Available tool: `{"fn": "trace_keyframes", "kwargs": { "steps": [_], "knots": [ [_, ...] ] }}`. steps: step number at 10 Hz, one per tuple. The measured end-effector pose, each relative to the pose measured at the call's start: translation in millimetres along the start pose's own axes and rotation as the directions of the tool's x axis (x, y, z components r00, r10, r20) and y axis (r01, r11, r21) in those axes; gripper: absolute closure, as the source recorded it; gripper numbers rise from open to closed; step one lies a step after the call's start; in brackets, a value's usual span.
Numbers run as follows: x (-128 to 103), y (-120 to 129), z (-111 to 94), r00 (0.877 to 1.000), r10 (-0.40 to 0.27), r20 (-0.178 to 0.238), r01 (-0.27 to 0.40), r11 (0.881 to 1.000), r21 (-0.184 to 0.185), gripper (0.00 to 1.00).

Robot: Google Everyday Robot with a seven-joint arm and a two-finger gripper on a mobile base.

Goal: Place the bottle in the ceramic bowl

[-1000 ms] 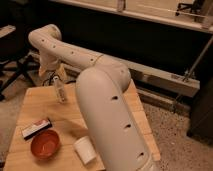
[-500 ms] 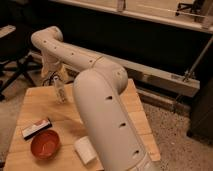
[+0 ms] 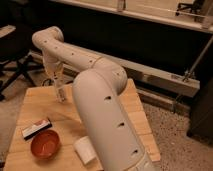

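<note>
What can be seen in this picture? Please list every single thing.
table: one, pale wood, lower left
bottle: one, clear with pale label, upright on the table's far side
ceramic bowl: one, orange-red, table's near left
paper cup: one, white, right of the bowl
flat packet: one, black, white and red, behind the bowl
office chair: one, dark, floor at far left
arm: one, white, reaching over the table
gripper: one, at the arm's end, shut on the bottle's top

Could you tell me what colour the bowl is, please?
Orange-red bowl, camera view; gripper shut on the bottle.
</note>
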Motion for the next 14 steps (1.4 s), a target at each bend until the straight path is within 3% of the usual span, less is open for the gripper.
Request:
{"fn": "trace_keyframes", "kwargs": {
  "steps": [5,7,9,10,12,14],
  "knots": [
    [-2,-2,-7,1.000,-0.012,0.001,0.012,1.000,0.004,0.67],
    [4,4,-34,1.000,0.009,-0.013,-0.009,0.999,0.048,0.67],
    [1,18,-62,1.000,0.003,-0.022,-0.001,0.998,0.068,0.67],
    [-13,28,-84,0.999,-0.038,-0.020,0.040,0.996,0.075,0.67],
    [-37,36,-106,0.995,-0.094,-0.014,0.095,0.991,0.096,0.67],
    [-87,47,-134,0.981,-0.194,0.007,0.192,0.972,0.135,0.67]
  ]
}}
